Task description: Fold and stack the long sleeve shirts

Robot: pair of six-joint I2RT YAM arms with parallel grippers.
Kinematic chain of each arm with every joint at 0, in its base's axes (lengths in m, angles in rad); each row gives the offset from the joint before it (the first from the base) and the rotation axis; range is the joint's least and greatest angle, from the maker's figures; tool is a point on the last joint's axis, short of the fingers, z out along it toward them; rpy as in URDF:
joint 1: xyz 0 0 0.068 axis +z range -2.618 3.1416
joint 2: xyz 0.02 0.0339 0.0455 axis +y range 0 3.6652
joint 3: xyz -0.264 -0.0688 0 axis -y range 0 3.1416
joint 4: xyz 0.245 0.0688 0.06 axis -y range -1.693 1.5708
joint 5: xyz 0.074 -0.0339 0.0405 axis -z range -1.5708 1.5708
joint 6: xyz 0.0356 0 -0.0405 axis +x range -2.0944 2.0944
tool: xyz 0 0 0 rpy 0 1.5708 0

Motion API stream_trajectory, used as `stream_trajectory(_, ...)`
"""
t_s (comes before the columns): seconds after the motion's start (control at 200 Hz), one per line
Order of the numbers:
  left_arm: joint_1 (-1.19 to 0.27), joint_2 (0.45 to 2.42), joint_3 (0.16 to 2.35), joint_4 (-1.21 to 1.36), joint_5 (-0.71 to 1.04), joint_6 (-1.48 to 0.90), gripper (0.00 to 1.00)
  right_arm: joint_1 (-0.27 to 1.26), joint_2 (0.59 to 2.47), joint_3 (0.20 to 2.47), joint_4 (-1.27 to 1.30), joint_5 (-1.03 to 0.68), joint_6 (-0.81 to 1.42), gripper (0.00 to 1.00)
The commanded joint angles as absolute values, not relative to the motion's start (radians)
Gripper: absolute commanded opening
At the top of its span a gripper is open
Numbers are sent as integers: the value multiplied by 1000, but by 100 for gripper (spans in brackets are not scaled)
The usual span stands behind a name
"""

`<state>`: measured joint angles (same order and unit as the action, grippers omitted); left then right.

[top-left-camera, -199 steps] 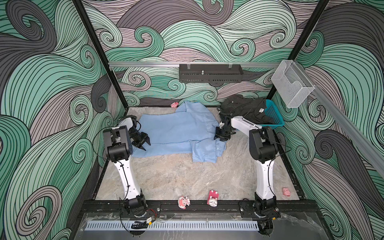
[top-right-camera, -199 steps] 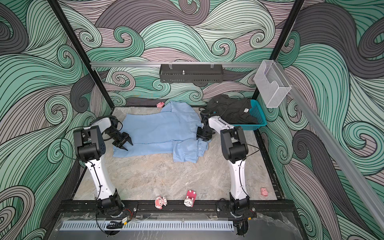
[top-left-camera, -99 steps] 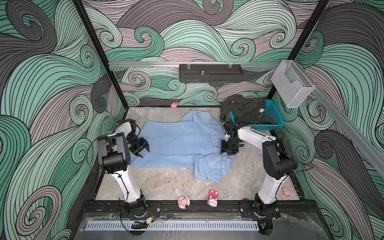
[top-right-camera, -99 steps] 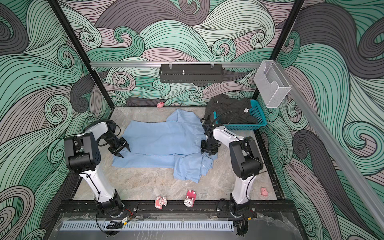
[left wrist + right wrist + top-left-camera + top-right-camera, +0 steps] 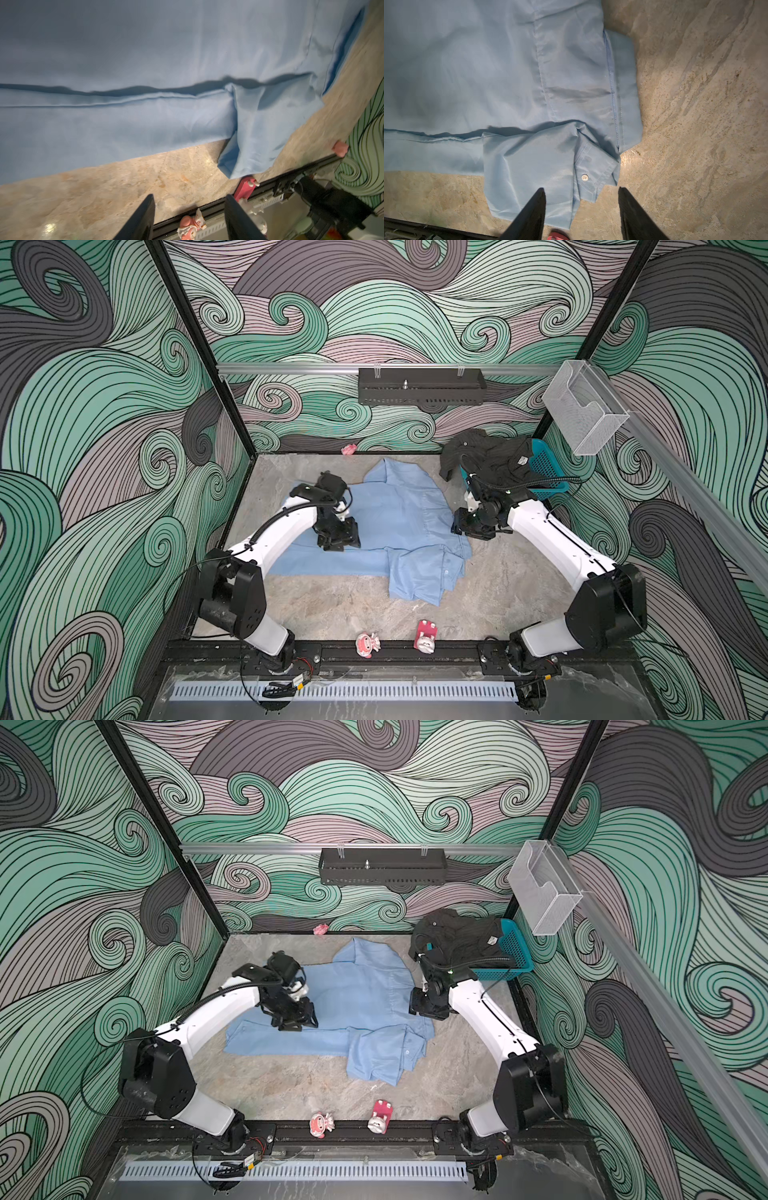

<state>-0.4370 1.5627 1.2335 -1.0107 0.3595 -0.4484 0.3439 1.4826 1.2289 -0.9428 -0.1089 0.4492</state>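
Light blue shirt (image 5: 399,518) lies spread, bare table (image 5: 332,605) beyond its edges, left gripper (image 5: 189,196) and right gripper (image 5: 581,188) both parted.

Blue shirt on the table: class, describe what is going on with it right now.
The light blue shirt lies flat on the table, one sleeve bunched at its near corner. The left end effector and right end effector hang open over its two sides, gripping nothing. The dark shirt waits, unfolded, heaped on the teal basket.

Swirl-patterned walls (image 5: 374,302), marbled floor (image 5: 332,610)
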Motion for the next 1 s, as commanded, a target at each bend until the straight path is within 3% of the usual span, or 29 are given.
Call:
stream_trajectory(0.0, -561, 1605, 1201, -893, 422, -512, 58, 347, 1470, 1212, -972, -110, 460, 57)
stream_trajectory(0.23, -768, 1678, 1153, -745, 449, -593, 56, 348, 1460, 1197, -974, -110, 459, 57)
stream_trajectory(0.475, -836, 1762, 1149, -731, 448, -603, 48, 346, 1462, 1181, -973, -111, 461, 57)
stream_trajectory(0.535, -836, 1772, 1160, -739, 444, -590, 41, 347, 1462, 1178, -972, -113, 462, 57)
stream_trajectory(0.735, -833, 1748, 1291, -816, 424, -530, 0, 347, 1463, 1178, -973, -114, 460, 57)
stream_trajectory(0.996, -761, 1698, 1485, -890, 463, -506, 0, 347, 1460, 1178, -974, -111, 451, 57)
